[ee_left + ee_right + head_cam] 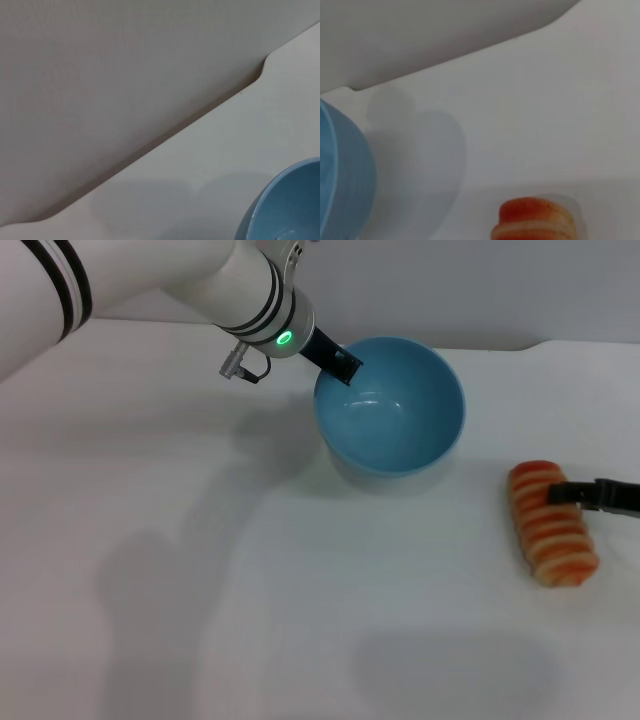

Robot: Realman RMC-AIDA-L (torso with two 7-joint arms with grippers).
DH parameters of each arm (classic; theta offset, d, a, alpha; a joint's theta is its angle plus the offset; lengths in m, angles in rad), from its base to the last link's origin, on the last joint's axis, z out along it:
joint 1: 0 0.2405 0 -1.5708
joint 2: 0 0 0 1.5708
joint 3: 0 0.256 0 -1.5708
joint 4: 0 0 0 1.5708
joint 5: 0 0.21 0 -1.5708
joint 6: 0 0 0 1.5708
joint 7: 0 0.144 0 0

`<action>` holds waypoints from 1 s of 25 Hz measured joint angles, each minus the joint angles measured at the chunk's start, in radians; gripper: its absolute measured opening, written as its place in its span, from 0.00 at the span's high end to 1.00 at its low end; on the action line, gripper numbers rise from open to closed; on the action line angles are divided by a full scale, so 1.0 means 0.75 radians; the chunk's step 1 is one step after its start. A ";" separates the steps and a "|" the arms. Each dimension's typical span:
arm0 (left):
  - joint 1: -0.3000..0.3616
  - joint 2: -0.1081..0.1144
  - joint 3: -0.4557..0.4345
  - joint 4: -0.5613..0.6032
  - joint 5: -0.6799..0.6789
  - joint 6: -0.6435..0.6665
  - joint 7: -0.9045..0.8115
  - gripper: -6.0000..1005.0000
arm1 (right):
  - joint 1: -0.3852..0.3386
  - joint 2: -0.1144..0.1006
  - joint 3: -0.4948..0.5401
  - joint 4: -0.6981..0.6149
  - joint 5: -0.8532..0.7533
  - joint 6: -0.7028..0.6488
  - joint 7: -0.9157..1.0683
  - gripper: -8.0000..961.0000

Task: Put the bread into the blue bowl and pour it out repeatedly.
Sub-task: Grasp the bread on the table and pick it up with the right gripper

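The blue bowl point(392, 410) stands upright and empty at the table's middle back; its edge also shows in the left wrist view point(285, 210) and the right wrist view point(342, 185). My left gripper point(340, 362) is at the bowl's left rim, shut on it. The bread point(551, 525) lies striped side up on the table to the right of the bowl, and its end shows in the right wrist view point(535, 220). My right gripper point(565, 494) reaches in from the right edge and sits over the bread's far half.
The white table point(250, 620) spreads in front of and to the left of the bowl. Its back edge, with a step in it, runs behind the bowl point(540, 343). A grey wall point(125, 65) stands behind it.
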 joint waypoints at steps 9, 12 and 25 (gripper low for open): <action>0.007 0.000 0.001 0.000 0.000 -0.004 0.004 0.99 | 0.080 0.003 -0.018 0.084 -0.093 0.070 0.083 0.37; 0.013 -0.001 0.001 0.003 0.000 -0.013 0.002 0.99 | 0.079 0.010 -0.021 0.086 -0.093 0.092 0.081 0.37; 0.016 -0.006 0.001 0.004 -0.003 -0.030 -0.001 0.99 | 0.081 0.023 -0.030 0.102 0.012 0.126 -0.029 0.57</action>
